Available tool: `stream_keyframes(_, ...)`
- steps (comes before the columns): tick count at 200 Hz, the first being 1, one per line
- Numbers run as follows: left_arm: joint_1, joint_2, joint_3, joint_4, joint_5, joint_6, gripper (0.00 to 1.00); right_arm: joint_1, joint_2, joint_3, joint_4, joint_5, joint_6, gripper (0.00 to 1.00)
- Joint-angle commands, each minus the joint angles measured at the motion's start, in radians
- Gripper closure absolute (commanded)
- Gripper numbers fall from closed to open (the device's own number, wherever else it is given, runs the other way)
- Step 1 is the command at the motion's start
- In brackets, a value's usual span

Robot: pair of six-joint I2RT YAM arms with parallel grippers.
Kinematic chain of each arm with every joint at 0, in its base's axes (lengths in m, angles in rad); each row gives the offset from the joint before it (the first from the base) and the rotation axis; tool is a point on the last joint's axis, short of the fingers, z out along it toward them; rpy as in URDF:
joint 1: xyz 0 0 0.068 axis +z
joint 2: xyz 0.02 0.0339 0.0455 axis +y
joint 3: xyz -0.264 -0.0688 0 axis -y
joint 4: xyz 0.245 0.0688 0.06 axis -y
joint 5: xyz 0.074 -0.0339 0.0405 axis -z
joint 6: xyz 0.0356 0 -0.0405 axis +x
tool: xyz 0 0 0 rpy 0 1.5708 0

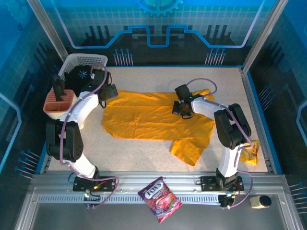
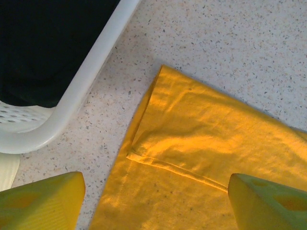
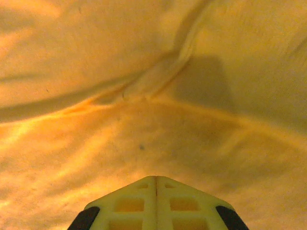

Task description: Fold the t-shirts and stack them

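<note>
- T-shirt [image 1: 148,117]: one, golden-yellow, no print; lies spread and wrinkled on the middle of the table [image 1: 144,151], one sleeve pointing toward the near right. Partly folded, the far side turned over in a long strip.
- T-shirt, left corner: in the left wrist view the hem edge is turned over on itself; the corner lies near the basket rim, bare table between them.
- T-shirt, surface under the right arm: a raised ridge of bunched fabric crosses the right wrist view.
- Left gripper [image 1: 108,91]: hangs over the shirt's far-left corner; fingers [image 2: 43,201] spread wide apart, nothing between them, the cloth lying below the gap.
- Right gripper [image 1: 183,108]: low over the shirt's far-right part; fingers [image 3: 134,206] pressed together tip to tip. Whether any cloth is caught between them cannot be told.
- Basket [image 1: 88,59]: white, perforated, at the far-left corner of the table; dark contents inside.
- Tub [image 1: 56,106]: pink-orange, just near of the basket at the left edge, a dark upright item standing in it.
- Candy bag [image 1: 159,199]: purple, on the metal rail at the near edge, between the arm bases.
- Yellow wrapper [image 1: 250,153]: at the table's right edge, apart from the shirt.
</note>
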Motion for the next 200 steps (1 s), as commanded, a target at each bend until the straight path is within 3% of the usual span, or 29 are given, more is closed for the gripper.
stream_keyframes(1,0.0,-0.028,-0.022,0.03,0.018,0.01,0.21,0.044,0.005,0.017,0.055,0.073,0.107,1.0)
stream_keyframes(44,0.001,-0.022,-0.03,0.046,0.03,0.013,0.2,0.048,0.014,0.105,-0.028,0.143,0.074,1.0)
stream_keyframes(72,0.001,-0.014,-0.023,0.046,0.045,0.015,0.2,-0.013,0.036,0.222,-0.134,0.174,-0.011,0.8)
stream_keyframes(138,0.001,-0.051,-0.027,0.016,0.097,0.001,0.2,-0.158,0.261,0.508,-0.295,0.058,-0.194,0.65)
stream_keyframes(200,0.0,-0.175,-0.058,-0.121,0.139,-0.073,0.21,-0.202,0.366,0.6,-0.322,-0.008,-0.245,0.64)
